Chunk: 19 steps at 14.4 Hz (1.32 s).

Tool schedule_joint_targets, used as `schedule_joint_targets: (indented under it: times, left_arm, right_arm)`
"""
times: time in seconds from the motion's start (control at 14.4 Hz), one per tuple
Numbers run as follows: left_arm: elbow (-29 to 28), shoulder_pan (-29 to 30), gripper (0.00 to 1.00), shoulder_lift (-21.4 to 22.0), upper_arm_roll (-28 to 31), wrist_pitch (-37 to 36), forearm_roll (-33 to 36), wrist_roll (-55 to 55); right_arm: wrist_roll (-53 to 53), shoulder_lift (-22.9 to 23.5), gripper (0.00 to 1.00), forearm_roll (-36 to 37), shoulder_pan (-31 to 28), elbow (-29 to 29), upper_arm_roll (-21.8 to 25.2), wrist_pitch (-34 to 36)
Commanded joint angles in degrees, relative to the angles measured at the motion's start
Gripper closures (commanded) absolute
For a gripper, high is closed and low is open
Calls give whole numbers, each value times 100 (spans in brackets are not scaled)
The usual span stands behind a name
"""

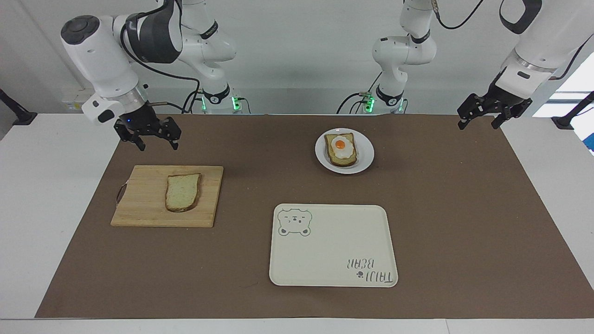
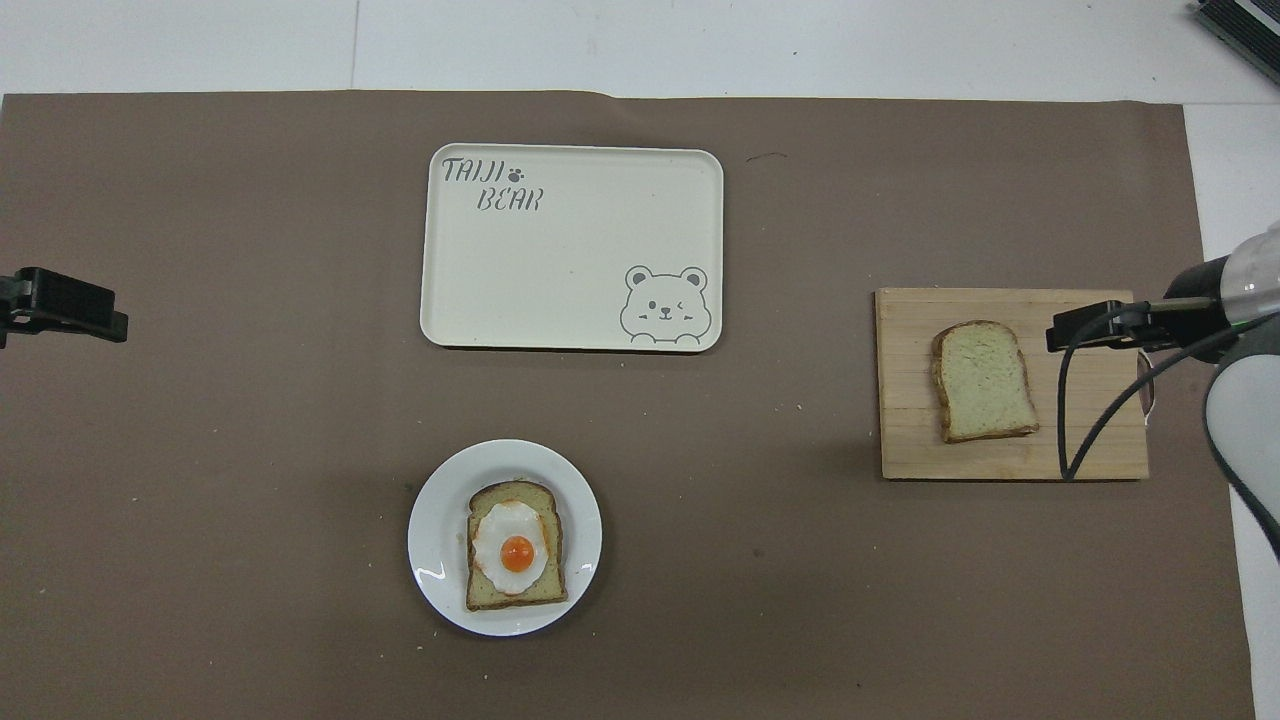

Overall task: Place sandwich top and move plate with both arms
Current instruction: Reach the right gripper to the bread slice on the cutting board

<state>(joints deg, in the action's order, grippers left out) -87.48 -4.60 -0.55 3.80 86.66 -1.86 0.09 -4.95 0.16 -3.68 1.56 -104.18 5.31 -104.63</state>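
Sandwich top (image 1: 183,192): plain pale speckled bread slice, brown crust, one rounded end, lying flat on a rectangular slatted wooden cutting board (image 1: 139,206) at the right arm's end of the table.

Right gripper (image 1: 157,143): black two-finger, fingertips apart, holding nothing. It hangs in the air over the board, clear of the bread. In the overhead view its tip (image 2: 1085,328) covers the board's outer end beside the slice.

Left gripper (image 1: 478,121): black, fingers spread, holding nothing, up over the mat's edge at the left arm's end; that arm waits.

Small round glossy white plate (image 1: 366,153) sits near the robots, mid-table, carrying a crusted bread slice topped with a fried egg (image 1: 341,144), orange yolk up.

Rectangular cream tray (image 1: 334,260), rounded corners, raised rim, bear drawing and "TAIJI BEAR" lettering, lies farther from the robots than the plate, apart from it. Board's metal handle (image 1: 121,192) faces the table end.
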Motion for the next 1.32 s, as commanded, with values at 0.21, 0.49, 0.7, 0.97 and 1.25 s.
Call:
schedule_joint_targets:
  times: [0.21, 0.49, 0.7, 0.97, 1.25]
  left_arm:
    - [20, 20, 0, 46, -2, -115, 54, 35]
    - [20, 20, 0, 46, -2, -115, 54, 35]
    - [20, 20, 0, 46, -2, -115, 54, 35]
    - [29, 20, 0, 46, -2, -115, 54, 35]
    - [29, 20, 0, 46, -2, -115, 54, 35]
  right_arm:
    - [-1008, 572, 0, -414, -393, -331, -56, -926]
    - [-1499, 827, 0, -501, -595, -586, -56, -1437]
    - [-1904, 1118, 0, -783, -745, -647, -56, -1753]
    - [-2158, 1259, 0, -1108, -754, -1068, -56, -2184]
    - [-2493, 1311, 0, -1231, -771, -1350, -47, -2396]
